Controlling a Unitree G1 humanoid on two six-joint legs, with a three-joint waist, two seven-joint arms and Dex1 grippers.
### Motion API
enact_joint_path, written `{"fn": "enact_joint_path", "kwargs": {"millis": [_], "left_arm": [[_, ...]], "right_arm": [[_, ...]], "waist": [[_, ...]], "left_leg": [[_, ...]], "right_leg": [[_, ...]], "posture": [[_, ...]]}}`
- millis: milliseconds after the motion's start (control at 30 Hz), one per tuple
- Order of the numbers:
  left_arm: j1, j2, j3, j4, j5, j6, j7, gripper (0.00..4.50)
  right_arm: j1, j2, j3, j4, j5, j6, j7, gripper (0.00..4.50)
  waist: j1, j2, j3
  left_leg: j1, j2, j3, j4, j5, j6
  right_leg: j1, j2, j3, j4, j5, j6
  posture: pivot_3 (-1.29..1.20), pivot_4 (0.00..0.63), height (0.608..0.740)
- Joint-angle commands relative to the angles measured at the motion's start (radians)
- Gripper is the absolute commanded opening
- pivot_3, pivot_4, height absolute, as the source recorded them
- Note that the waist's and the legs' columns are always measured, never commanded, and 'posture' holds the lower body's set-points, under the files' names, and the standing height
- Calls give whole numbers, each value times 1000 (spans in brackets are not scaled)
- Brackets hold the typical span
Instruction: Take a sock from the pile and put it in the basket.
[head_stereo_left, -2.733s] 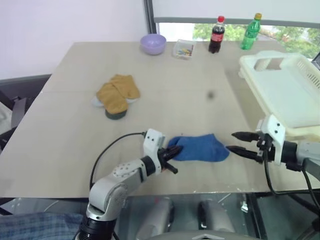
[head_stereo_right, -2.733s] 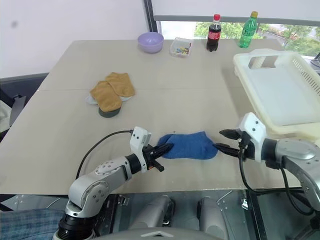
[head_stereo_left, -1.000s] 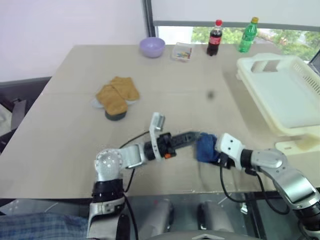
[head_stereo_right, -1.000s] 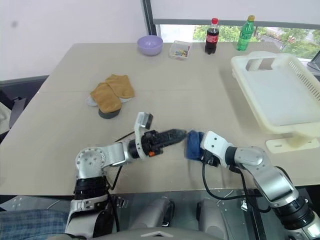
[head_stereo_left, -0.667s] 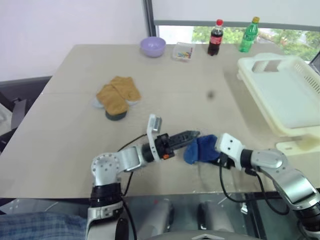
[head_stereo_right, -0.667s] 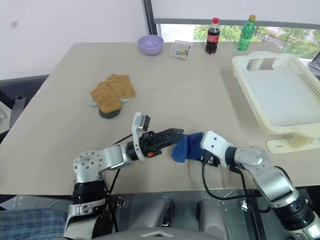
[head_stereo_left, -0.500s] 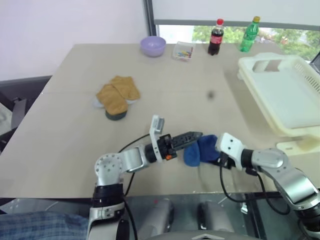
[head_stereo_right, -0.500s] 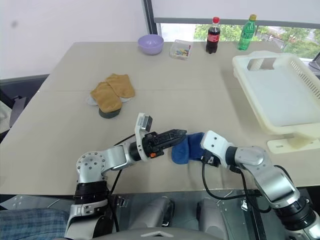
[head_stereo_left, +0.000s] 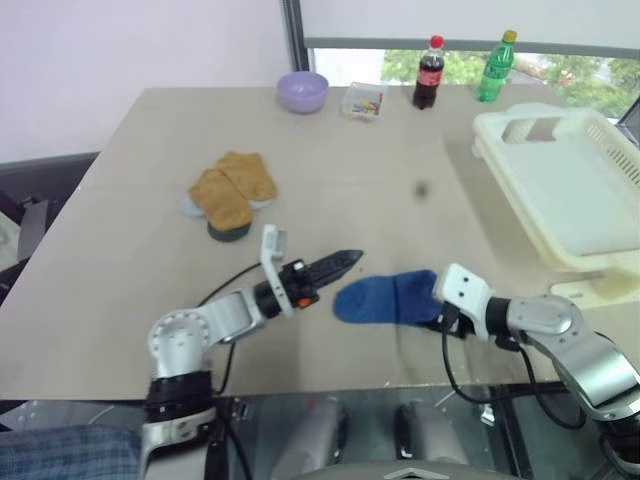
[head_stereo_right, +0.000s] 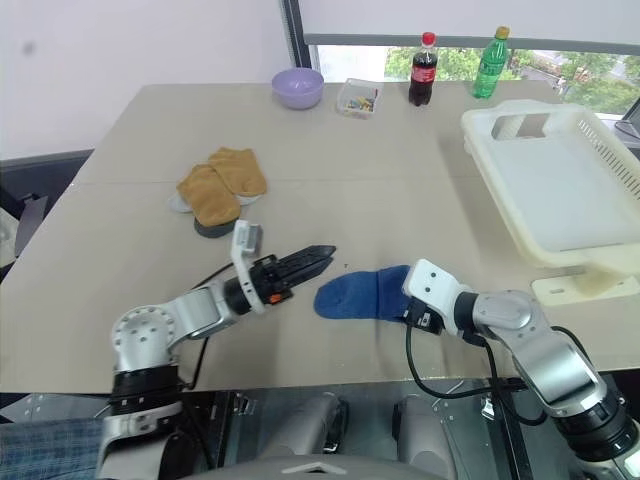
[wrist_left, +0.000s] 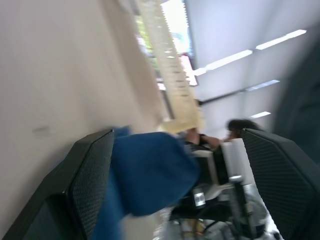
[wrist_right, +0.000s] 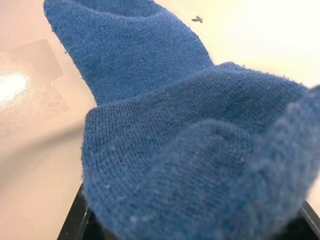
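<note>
**Colours on the table**

The sock (head_stereo_left: 385, 299) is royal blue, a plain knit. The pile (head_stereo_left: 229, 189) shows mustard-tan socks over a dark grey round piece. The basket (head_stereo_left: 560, 185) is cream-white with slotted sides. The table (head_stereo_left: 340, 170) is pale beige. A lilac bowl (head_stereo_left: 303, 90) stands far back, beside a red-capped dark cola bottle (head_stereo_left: 429, 73) and a green bottle (head_stereo_left: 494, 67) (yellow cap).
</note>
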Motion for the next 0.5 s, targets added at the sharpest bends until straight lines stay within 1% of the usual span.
{"fn": "enact_joint_path", "kwargs": {"millis": [33, 133, 200, 267, 400, 500], "left_arm": [[28, 77, -13, -28, 30, 18, -25, 4383], [39, 124, -66, -12, 56, 75, -24, 4383], [43, 136, -89, -20, 49, 105, -33, 4383], [63, 150, -104, -56, 14, 141, -48, 4383], [126, 185, -114, -130, -102, 194, -104, 4383], [152, 200, -148, -165, -117, 204, -118, 4383]], "right_arm": [[-6, 6, 1, -8, -7, -9, -6, 2464], [-5, 14, 10, -1, -13, -12, -7, 2464], [-6, 18, 11, 0, -16, -11, -6, 2464], [-7, 21, 10, 1, -19, -10, -7, 2464], [-2, 24, 11, -1, -25, -11, -13, 2464], [0, 27, 18, -1, -31, -12, -16, 2464]], "waist": [[3, 0, 0], [5, 0, 0], [5, 0, 0], [4, 0, 0], [-7, 1, 0], [-9, 1, 0]], "left_leg": [[0, 0, 0, 0, 0, 0], [0, 0, 0, 0, -1, -1], [0, 0, 0, 0, -1, -1], [0, 0, 0, 0, -1, -1], [0, 0, 0, -3, -1, -1], [0, 0, 0, -3, -1, -1]], "right_leg": [[0, 0, 0, 0, 0, 0], [0, 0, 0, 0, 0, 0], [0, 0, 0, 0, 0, 0], [0, 0, 0, 0, 0, 0], [0, 0, 1, 0, 0, 0], [0, 0, 0, 0, 0, 0]], "posture": [[0, 150, 740], [0, 150, 740], [0, 150, 740], [0, 150, 740], [0, 150, 740], [0, 150, 740]]}}
